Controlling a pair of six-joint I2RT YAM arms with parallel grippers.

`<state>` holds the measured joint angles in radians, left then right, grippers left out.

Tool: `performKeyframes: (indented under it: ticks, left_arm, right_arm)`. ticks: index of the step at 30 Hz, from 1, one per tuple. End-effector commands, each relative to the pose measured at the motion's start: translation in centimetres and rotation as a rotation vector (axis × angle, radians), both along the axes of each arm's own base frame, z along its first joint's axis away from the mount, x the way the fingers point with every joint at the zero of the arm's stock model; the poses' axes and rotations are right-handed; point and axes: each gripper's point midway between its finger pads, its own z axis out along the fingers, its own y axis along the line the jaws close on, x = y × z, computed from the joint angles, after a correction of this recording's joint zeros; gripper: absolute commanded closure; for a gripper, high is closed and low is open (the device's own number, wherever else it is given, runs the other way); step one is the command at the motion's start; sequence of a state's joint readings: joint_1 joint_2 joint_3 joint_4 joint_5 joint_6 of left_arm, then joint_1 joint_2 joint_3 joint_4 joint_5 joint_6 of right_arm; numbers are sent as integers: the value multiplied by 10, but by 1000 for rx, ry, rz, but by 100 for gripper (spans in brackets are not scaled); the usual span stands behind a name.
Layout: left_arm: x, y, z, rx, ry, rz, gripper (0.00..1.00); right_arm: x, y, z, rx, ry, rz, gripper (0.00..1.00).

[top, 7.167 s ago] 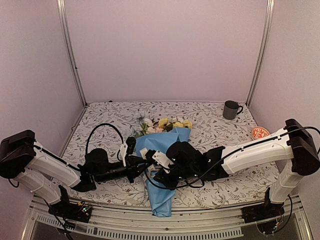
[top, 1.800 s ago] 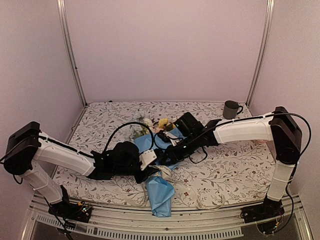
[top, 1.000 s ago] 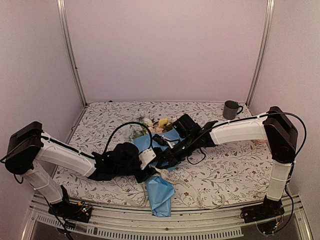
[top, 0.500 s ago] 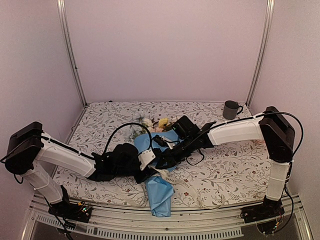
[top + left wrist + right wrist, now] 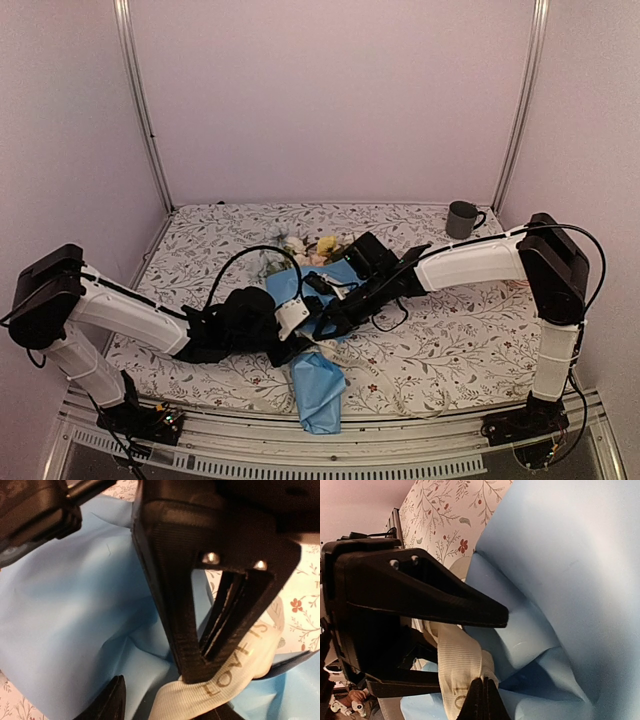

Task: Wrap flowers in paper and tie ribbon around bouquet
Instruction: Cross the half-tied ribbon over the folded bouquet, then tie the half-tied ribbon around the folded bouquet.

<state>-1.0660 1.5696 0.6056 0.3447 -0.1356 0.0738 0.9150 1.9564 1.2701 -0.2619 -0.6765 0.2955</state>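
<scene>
The bouquet [image 5: 322, 385] lies on the tablecloth, a light blue paper [image 5: 65, 605] cone with its tip toward the near edge. The flowers [image 5: 315, 247] poke out of its far end. The cream ribbon [image 5: 240, 667], lettered in gold, crosses the cone's pinched waist. My right gripper [image 5: 484, 692] is shut on a fold of that ribbon [image 5: 460, 665], its tips pointing down onto the waist [image 5: 200, 667]. My left gripper [image 5: 165, 707] comes in from the left [image 5: 298, 335]. Its jaws stand apart astride the waist, with the ribbon and the right fingertips between them.
A grey mug [image 5: 461, 218] stands at the back right corner. A loose tail of ribbon [image 5: 402, 398] trails over the floral tablecloth [image 5: 460, 340] toward the near metal rail. Both forearms and their cables crowd the middle around the bouquet.
The right gripper's jaws shut on the ribbon at the cone's waist. The right arm crept slightly toward the left gripper. The left arm moved down and its gripper opened partway.
</scene>
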Motion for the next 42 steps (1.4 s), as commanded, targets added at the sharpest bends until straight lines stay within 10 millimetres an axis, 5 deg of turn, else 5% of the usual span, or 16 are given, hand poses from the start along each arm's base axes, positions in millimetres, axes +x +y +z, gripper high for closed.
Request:
performKeyframes:
  ticks: [1, 10, 16, 21, 27, 34, 42]
  left_arm:
    - [-1, 3, 17, -39, -12, 1, 51]
    - [-8, 17, 17, -1, 8, 2, 44]
    - [-21, 31, 20, 20, 67, -1, 28]
    - [-31, 37, 29, -19, 186, 28, 29]
    - [-38, 61, 1, 28, 378, 178, 31]
    - [-43, 53, -14, 10, 420, 150, 30]
    - [-37, 46, -12, 2, 389, 131, 70]
  right_arm:
    - [15, -5, 19, -12, -88, -68, 100]
    - [28, -14, 34, -38, -172, -132, 100]
    - [34, -22, 35, -70, -207, -167, 100]
    - [35, -24, 34, -81, -213, -175, 100]
    - [35, -24, 43, -63, -220, -181, 100]
    - [32, -22, 42, -53, -202, -173, 100]
    - [29, -25, 42, -53, -201, -175, 100]
